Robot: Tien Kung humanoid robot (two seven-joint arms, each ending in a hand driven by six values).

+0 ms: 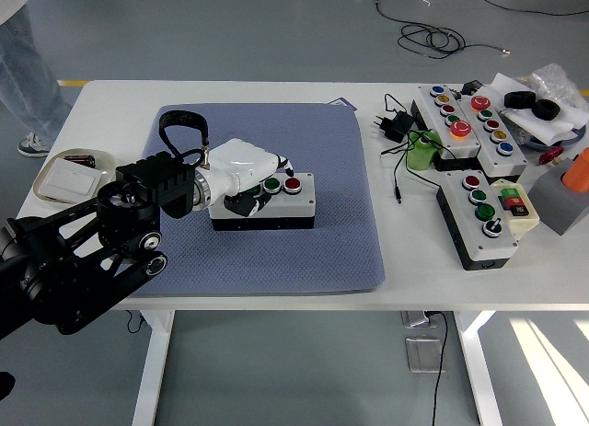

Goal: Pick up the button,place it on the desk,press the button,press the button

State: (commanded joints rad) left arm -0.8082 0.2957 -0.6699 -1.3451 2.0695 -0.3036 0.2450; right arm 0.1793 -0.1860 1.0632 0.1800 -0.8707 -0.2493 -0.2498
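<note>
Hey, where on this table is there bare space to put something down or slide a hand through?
Free: the blue mat right of and in front of the button box, and the white strip between the mat and the black cable. Crowded: the right end, around the control boxes, and where the left hand hovers over the button box.
</note>
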